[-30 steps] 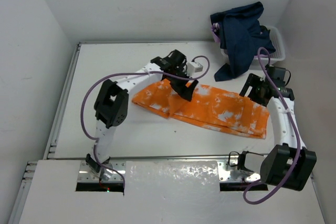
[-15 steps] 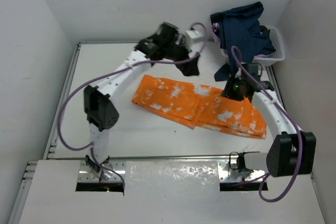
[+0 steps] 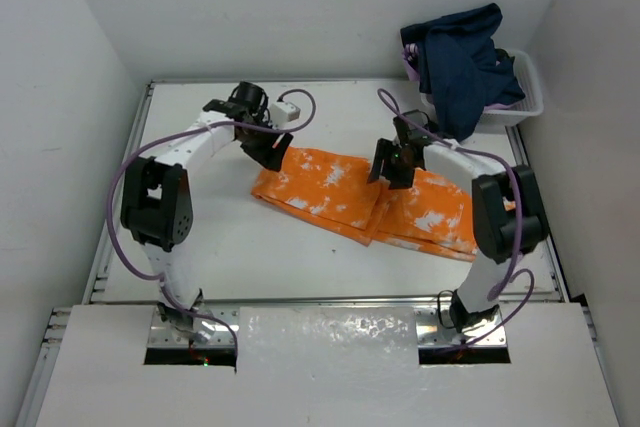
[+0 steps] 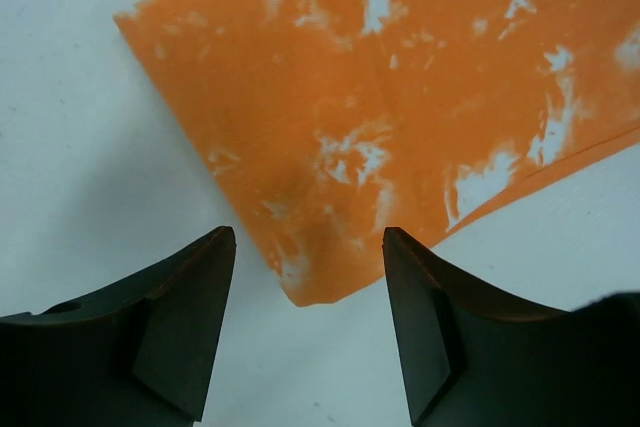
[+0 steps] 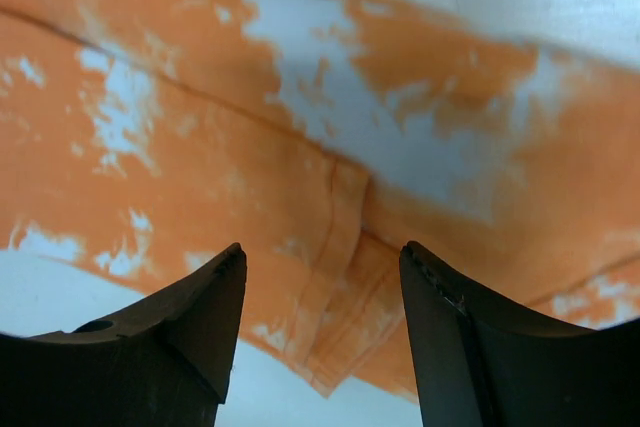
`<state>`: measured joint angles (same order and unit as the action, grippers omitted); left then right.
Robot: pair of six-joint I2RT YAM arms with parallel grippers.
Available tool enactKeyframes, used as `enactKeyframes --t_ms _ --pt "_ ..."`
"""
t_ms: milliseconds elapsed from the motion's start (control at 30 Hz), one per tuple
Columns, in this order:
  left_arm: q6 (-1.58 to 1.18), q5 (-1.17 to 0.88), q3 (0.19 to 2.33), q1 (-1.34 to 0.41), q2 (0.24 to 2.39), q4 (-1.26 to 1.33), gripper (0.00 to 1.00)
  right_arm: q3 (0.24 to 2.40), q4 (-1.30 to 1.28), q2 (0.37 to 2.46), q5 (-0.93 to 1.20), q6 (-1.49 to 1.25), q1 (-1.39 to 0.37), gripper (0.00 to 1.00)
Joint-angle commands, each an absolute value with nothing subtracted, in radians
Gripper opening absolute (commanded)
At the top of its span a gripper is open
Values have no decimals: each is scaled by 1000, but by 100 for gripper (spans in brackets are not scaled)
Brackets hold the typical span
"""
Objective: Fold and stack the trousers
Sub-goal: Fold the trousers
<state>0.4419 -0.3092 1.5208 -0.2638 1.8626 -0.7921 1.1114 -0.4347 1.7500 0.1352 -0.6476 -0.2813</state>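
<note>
Just ahead of the left tool [image 4: 305, 237], whose jaws stand apart with nothing between them, lies a folded corner of the trousers [image 3: 370, 197], with bare table [image 3: 300, 257] on either side of it. Under the right tool [image 5: 320, 252], jaws likewise apart and empty, a seam and a hem edge cross the cloth. The left tool is clear of the cloth; whether the right tool touches it cannot be told. Beyond the right tool, a dark blue garment [image 3: 460, 57] covers much of a basket [image 3: 527, 97].
</note>
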Motion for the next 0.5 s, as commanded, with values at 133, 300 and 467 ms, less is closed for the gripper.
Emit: enactKeyframes --t_ms 133,300,467 --pt "482 -258 1442 -235 1838 -690 64 1282 -431 1907 109 -604 -279 59" --pt "476 -258 1427 -222 1861 -673 65 1285 -425 1948 127 -614 -279 51" --pt "465 -282 1437 -203 1879 -672 65 1290 -420 1956 147 -618 -282 29"
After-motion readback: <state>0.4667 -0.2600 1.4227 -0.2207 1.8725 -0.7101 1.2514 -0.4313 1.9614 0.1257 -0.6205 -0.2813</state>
